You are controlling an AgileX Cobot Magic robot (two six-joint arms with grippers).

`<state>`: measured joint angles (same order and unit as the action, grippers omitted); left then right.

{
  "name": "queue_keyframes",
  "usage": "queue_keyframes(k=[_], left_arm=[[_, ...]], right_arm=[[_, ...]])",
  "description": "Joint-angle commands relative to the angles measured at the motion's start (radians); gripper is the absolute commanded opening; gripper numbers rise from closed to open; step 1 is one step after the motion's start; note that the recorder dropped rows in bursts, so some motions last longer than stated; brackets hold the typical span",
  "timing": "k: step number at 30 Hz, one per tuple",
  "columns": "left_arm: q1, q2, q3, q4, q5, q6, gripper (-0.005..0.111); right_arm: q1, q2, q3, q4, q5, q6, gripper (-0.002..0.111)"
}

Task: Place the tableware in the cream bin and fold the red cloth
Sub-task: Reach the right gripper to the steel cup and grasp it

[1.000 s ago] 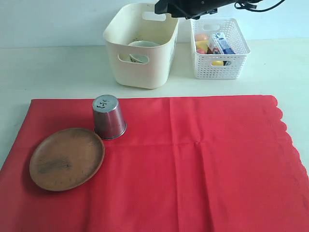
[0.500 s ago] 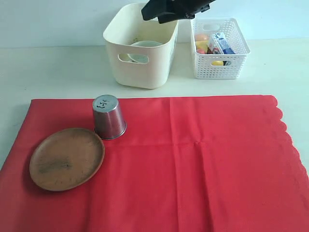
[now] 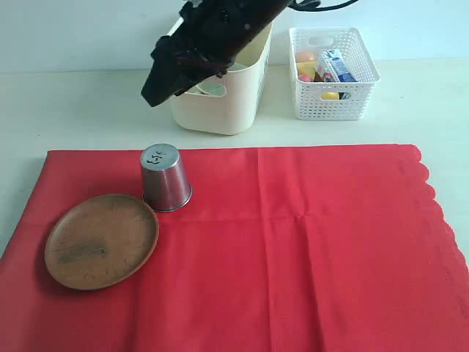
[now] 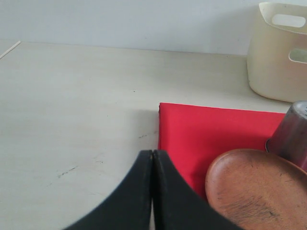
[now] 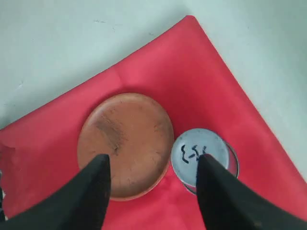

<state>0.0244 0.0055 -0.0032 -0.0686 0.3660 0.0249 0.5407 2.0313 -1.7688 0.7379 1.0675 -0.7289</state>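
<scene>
Hovering upper left of the exterior frame, the right gripper (image 3: 155, 88) hangs spread and empty, likely lining up on the upturned steel cup (image 3: 165, 178) beside the wooden plate (image 3: 101, 240) on the red cloth (image 3: 293, 249); the left gripper (image 4: 152, 158) sits pressed together.

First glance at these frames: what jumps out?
The big red cloth filling most of the foreground grabs the eye first, with an upside-down steel cup and a wooden plate side by side at its left end in the exterior view. The dark right gripper hangs open in front of the cream bin, aimed down at them.
</scene>
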Motion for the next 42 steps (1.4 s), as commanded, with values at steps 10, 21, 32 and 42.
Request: queue_keyframes(k=[10,21,32,42], left_arm=[[-0.006,-0.005,0.003,0.001,-0.012,-0.001,0.002],[-0.006,-0.005,0.003,0.001,-0.012,-0.001,0.002],[-0.006,-0.005,0.003,0.001,-0.012,-0.001,0.002],[-0.006,-0.005,0.003,0.001,-0.012,-0.001,0.002]], right_arm=[[0.073,0.051,0.001,-0.175,-0.179,0.238,0.053],[0.243,0.130,0.001,-0.618,-0.278,0.478,0.086],[0.242,0.249,0.001,-0.664,-0.357,0.557,0.090],[0.242,0.247,0.001,-0.667,-0.341,0.584,0.016]])
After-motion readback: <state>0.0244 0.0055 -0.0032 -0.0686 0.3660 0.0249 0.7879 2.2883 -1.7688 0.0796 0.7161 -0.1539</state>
